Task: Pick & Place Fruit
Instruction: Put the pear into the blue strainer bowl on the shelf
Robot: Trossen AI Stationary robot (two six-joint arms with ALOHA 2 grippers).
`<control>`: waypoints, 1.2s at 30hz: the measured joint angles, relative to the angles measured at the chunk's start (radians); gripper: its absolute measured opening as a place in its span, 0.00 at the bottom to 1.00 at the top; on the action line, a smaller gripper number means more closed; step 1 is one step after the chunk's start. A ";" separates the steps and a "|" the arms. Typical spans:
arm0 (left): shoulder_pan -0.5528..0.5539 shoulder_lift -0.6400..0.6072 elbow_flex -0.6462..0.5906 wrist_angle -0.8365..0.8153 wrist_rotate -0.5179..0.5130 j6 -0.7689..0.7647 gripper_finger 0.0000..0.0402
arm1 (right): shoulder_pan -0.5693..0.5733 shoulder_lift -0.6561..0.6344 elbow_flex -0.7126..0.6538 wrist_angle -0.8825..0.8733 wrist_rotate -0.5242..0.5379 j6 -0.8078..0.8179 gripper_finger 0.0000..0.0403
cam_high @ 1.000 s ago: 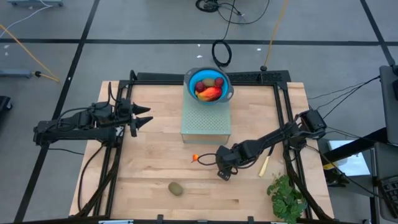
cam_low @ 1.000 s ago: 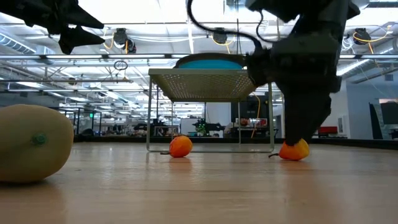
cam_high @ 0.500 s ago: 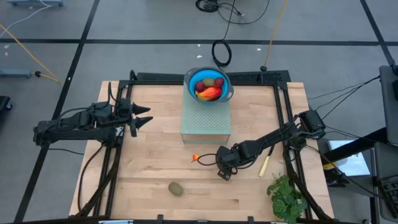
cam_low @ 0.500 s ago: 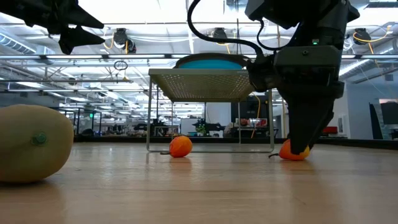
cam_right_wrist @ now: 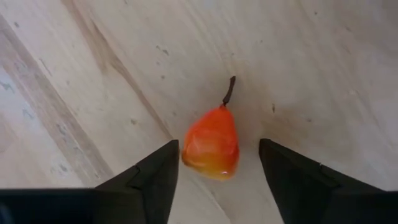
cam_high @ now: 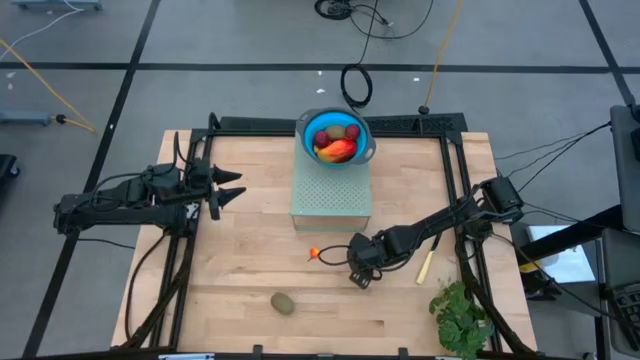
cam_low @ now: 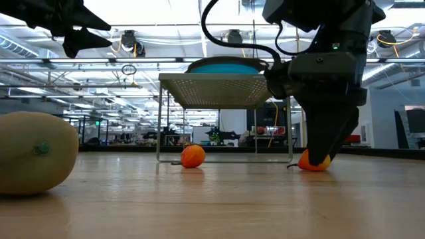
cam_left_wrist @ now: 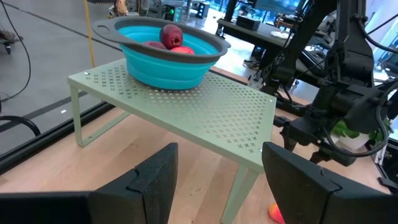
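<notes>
The pick is in hand: the right end effector (cam_right_wrist: pixel 214 180), fingers spread, is placed around a small orange fruit (cam_right_wrist: pixel 212 142) at the worktop's (cam_high: pixel 240 270) five o'clock; closing is called for next, while the left end effector (cam_high: pixel 228 188), open and empty, is kept at nine o'clock

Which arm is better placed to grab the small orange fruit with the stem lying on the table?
The right. Its pincer is open and pointing down, with the small orange fruit lying between the fingers. The left pincer hangs well off to the side, facing the green rack and blue bowl.

Two matte black jointed arms trail looped black cables; each ends in a pair of tapered, angular black plastic fingers (cam_left_wrist: pixel 155 180).
</notes>
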 joint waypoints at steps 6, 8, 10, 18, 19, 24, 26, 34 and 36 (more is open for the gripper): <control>0.000 0.000 0.000 0.000 0.000 0.000 0.58 | 0.000 0.000 0.000 -0.006 -0.001 0.000 0.42; 0.000 0.000 0.000 0.000 0.000 0.000 0.58 | 0.000 0.000 0.000 -0.007 -0.002 0.000 0.38; 0.000 0.000 0.000 0.000 0.000 0.002 0.58 | 0.000 0.000 0.000 -0.008 -0.004 0.000 0.35; 0.000 0.000 0.000 0.000 0.000 0.017 0.58 | 0.000 0.000 0.000 -0.007 -0.008 0.012 0.26; 0.000 0.000 0.000 0.000 0.000 0.017 0.58 | 0.000 0.000 0.000 -0.007 -0.008 0.012 0.25; 0.000 0.000 0.000 0.000 0.000 0.019 0.58 | 0.000 0.000 0.000 -0.006 -0.010 0.035 0.26; 0.000 0.000 0.000 0.000 0.000 0.019 0.58 | 0.000 0.000 0.000 -0.006 -0.029 0.038 0.26; 0.000 0.000 0.000 0.000 0.000 0.019 0.58 | 0.002 -0.037 -0.001 -0.010 -0.171 0.061 0.24; 0.000 0.000 0.000 0.000 0.000 0.019 0.58 | 0.002 -0.065 -0.001 -0.008 -0.188 0.060 0.24</control>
